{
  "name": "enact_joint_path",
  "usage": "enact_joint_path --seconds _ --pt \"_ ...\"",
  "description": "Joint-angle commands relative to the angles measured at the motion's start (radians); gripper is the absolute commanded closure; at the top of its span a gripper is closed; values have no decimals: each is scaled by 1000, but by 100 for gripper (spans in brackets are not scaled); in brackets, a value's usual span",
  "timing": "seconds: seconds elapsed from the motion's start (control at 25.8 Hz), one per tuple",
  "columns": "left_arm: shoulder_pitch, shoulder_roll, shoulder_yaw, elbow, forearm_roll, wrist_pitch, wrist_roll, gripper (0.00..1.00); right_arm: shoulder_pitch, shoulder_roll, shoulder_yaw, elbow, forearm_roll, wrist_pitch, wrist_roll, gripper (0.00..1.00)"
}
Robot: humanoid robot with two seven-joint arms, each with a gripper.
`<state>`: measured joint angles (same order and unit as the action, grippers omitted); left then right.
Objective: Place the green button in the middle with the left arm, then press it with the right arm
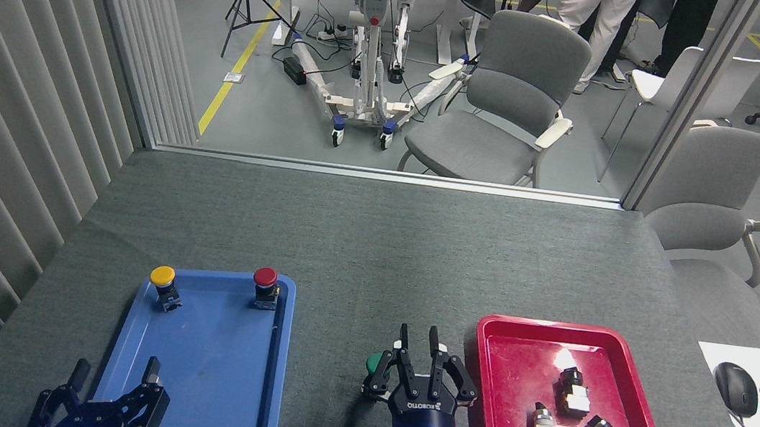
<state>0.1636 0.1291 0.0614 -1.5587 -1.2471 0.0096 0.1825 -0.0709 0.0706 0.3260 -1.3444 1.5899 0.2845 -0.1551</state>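
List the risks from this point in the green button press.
1. The right end effector has its fingers parted beside the green button, not over the cap; pushing down here might tip or shove the button rather than press it.
2. The red tray lies close on the right, so a sideways correction may clip its rim.
3. The left end effector hangs open over the blue tray; lowering it could catch the tray edge.

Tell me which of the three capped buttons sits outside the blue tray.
The green button: it stands on the grey table between the trays, beside the right gripper. The yellow and red ones stand in the blue tray.
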Motion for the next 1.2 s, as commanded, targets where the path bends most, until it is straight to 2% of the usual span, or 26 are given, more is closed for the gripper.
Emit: enact_joint_path --seconds 0.0,0.23,0.43,0.58,0.78,1.01,1.16 --pt "-1 -2 0 -1 0 0 -17 1 46 -5 -27 -36 1 -4 -1 0" --pt "1 3 0 -27 -3 1 -28 1 109 -25 -110 -88 1 -45 0 0" --pt "-3 3 0 -61 -12 7 -55 1 149 -61 -189 -125 -1 -148 2 0" --pt "-16 3 -2 -31 -17 3 -64 1 166 -100 -196 -154 1 -156 -3 0" --pt "-39 3 -9 -14 -18 1 -57 1 174 -103 -199 -162 7 -153 -24 0" --pt "-29 43 -9 -3 -17 -42 -51 1 178 -104 -219 -164 -71 -137 -17 0" --pt "-30 41 -18 5 -20 -100 -44 1 178 -124 -219 -165 -76 -142 -17 0"
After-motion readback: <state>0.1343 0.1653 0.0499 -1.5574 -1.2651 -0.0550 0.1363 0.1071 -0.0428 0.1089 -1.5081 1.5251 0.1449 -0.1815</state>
